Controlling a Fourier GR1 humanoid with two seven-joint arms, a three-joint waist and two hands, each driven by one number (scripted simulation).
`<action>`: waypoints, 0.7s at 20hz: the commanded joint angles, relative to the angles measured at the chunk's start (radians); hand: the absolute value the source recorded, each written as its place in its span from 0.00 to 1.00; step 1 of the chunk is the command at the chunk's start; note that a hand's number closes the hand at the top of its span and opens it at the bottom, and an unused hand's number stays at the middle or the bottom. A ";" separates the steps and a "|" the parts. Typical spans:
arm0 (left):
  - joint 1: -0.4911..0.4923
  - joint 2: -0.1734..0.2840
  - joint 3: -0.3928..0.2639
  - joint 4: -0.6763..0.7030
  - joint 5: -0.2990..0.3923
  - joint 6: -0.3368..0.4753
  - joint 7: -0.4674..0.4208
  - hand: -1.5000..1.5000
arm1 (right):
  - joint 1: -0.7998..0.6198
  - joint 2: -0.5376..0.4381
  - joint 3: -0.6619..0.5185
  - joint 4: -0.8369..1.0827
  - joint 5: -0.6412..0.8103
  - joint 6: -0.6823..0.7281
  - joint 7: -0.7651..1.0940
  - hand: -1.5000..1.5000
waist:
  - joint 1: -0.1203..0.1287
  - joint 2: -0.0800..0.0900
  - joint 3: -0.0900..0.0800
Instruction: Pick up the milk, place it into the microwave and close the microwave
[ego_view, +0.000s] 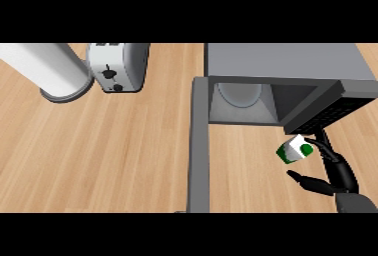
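r hand (330, 172) is open beside the milk (294, 150), just below the microwave (284, 80) front's r corner. i'd grip it, shift it left to clear the panel, then into the cavity.

A light wood counter (111, 150) carries 3 things. A white cylinder (48, 70) stands at its far left corner, and a white toaster (118, 65) sits just beside it, to its right. A grey microwave (284, 62) rests along the far edge toward the right, with its door (198, 145) swung open and reaching out toward the near edge.
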 joint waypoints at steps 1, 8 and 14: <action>0.009 0.001 -0.006 0.000 0.013 -0.011 0.010 0.00 | -0.072 0.000 0.033 0.050 0.002 0.185 -0.120 1.00 | 0.027 0.013 0.013; 0.012 -0.003 -0.007 0.024 0.018 -0.045 0.007 0.00 | -0.067 0.055 0.081 0.011 0.013 0.100 -0.163 1.00 | 0.032 0.013 0.013; 0.005 0.016 0.037 0.036 0.026 -0.018 0.025 0.00 | -0.044 0.238 -0.042 0.088 -0.091 -0.191 0.062 1.00 | -0.012 0.003 0.007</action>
